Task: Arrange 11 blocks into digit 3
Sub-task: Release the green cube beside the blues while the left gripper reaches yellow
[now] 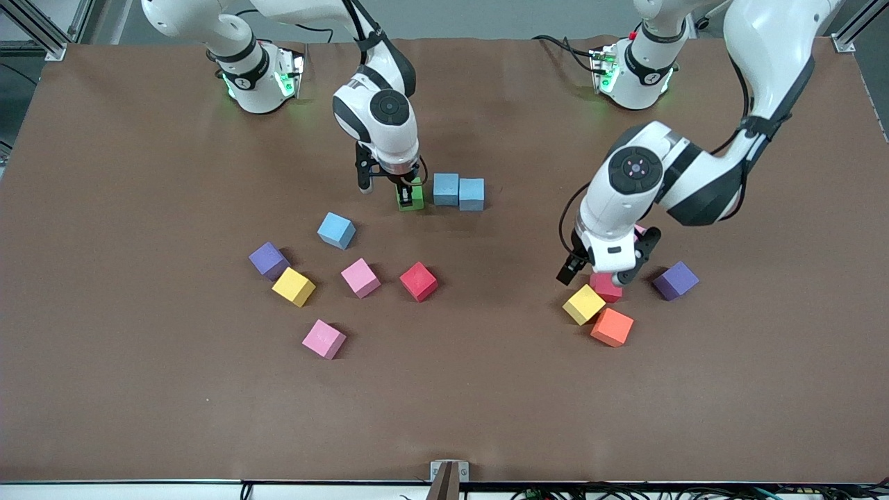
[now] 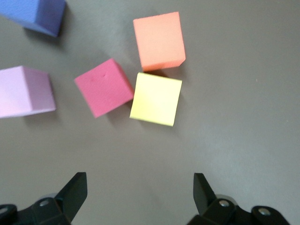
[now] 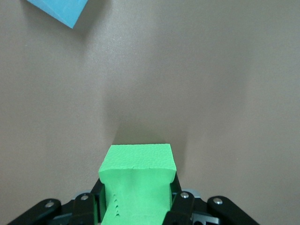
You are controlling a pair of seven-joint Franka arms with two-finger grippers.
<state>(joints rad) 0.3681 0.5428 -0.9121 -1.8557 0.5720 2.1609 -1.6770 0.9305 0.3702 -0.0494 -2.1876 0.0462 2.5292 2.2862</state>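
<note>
Two light blue blocks (image 1: 458, 191) beside right gripper's (image 1: 410, 194) green block (image 1: 411, 195).

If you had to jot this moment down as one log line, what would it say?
right claw: shut on green block, beside two light blue blocks | left claw: open, over red block

The right gripper (image 1: 410, 192) points straight down with its fingers closed on a green block (image 1: 411, 195), while the left gripper (image 1: 601, 269) hangs well above the table from its bent arm, with both fingers spread wide and holding nothing.
</note>
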